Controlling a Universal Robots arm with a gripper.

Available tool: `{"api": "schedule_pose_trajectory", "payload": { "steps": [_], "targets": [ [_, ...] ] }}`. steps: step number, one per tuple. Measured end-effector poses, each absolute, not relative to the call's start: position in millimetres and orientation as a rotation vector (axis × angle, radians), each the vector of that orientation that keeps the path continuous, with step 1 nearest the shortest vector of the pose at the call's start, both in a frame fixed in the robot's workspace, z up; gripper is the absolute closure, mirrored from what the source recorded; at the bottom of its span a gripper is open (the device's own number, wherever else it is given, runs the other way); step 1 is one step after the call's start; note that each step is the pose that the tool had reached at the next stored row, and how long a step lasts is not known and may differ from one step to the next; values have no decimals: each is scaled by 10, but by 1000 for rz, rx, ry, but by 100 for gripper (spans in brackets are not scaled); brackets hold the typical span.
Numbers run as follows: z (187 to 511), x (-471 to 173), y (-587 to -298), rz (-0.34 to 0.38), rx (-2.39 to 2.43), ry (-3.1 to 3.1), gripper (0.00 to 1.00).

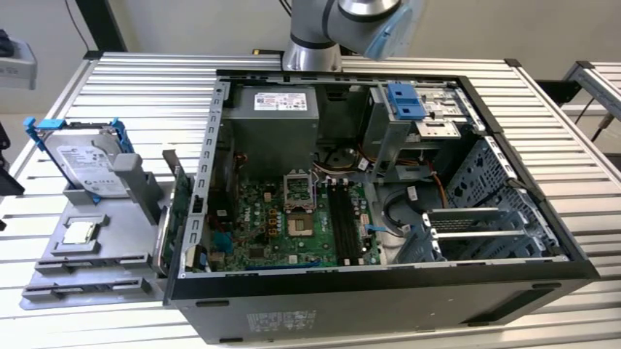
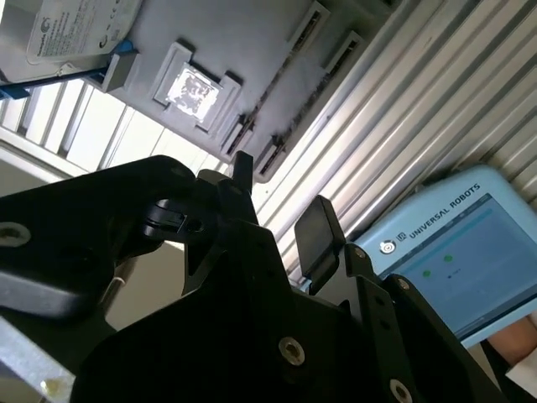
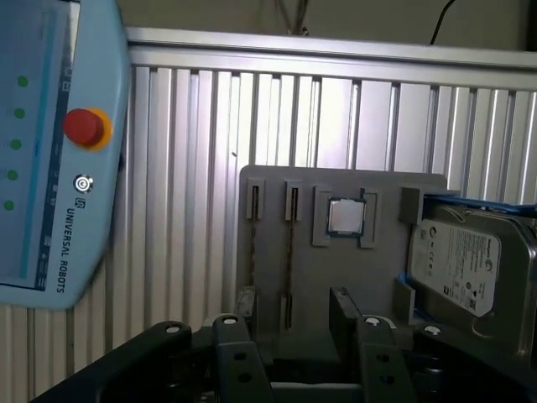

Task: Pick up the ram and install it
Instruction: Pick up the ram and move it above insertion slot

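- Ribbed aluminium table (image 1: 145, 80) carries an open black computer case (image 1: 388, 287). A grey tray (image 1: 121, 236) sits just beside the case, on the exterior view's left.
- Arm (image 1: 315, 36): the exterior view shows a grey joint with a pale blue cap above the case's far edge. Everything past that is cut off by the frame, except parts of the wrist and gripper at the left edge.
- Gripper (image 3: 285, 315): black, seen in both wrist views, pointed toward the tray. Jaws spread apart with nothing between them. One finger (image 2: 317, 231) ends in a flat dark pad.
- Ram (image 1: 179, 190): a thin dark stick standing on edge in the tray's narrow grooves, beside the chip. It is not grasped and is well apart from the arm.
- The tray also holds a hard drive (image 1: 87, 163) propped upright in a blue frame, and a small square silver chip (image 1: 78, 232) lying in a recess.
- Motherboard (image 1: 281, 225) lies flat on the case floor, with long black slots (image 1: 342, 214) running side by side. Nothing sits in them.
- Hard to make out: in the first wrist view the tray's narrow grooves are seen from above, and the ram there is only a thin line.
- Pale blue tablet (image 3: 59, 168) with a red button — cut off at the frame edge. Cannot tell what it rests on.
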State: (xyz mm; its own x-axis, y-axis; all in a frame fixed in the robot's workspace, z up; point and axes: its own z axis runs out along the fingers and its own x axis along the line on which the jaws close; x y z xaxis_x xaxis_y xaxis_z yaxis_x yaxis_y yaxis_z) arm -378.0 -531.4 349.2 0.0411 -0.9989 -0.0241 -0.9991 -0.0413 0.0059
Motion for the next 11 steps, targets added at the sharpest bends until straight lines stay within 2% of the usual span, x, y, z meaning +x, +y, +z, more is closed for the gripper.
{"api": "schedule_pose_trajectory", "payload": {
  "steps": [11],
  "targets": [
    [3359, -3781, -5314, 34, -2256, 2169, 0]
  ]
}}
